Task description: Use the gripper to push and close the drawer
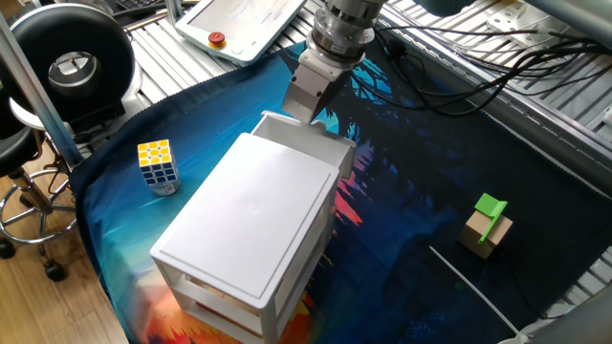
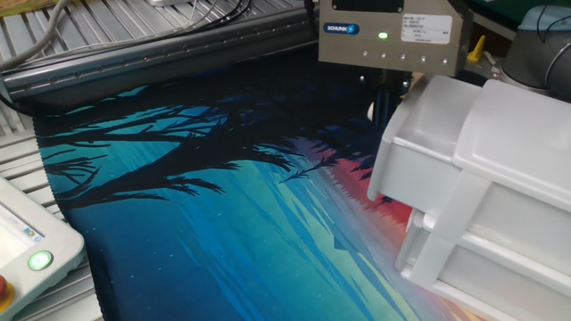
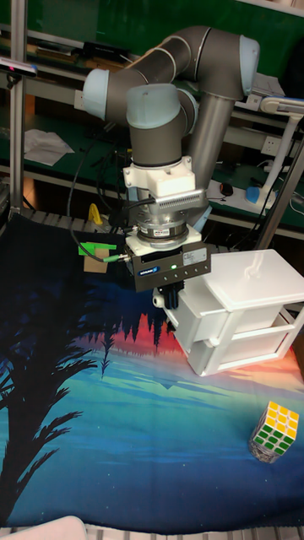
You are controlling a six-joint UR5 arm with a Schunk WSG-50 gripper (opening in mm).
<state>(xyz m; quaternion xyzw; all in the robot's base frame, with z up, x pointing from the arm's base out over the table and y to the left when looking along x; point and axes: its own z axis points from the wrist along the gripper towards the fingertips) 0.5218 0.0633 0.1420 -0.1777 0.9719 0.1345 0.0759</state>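
drawer (image 1: 304, 137): top of white cabinet (image 1: 251, 220), sticks out only slightly.
claw (image 2: 386, 98): right at drawer front, fingers pointing down; apart/together can't tell.
worktop (image 2: 178, 205): carries cabinet.

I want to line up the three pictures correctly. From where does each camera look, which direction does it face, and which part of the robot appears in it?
One fixed view: high, behind the white plastic cabinet, looking down; shows the boxy grey-tan gripper and wrist.
The other fixed view: above the table, looking down, beside the cabinet, facing the protruding topmost white drawer; shows only the gripper body.
Tall fixed view: in front of the table, facing the whole grey arm.
Shared: gripper and drawer appear in all; the multicoloured puzzle cube in two.
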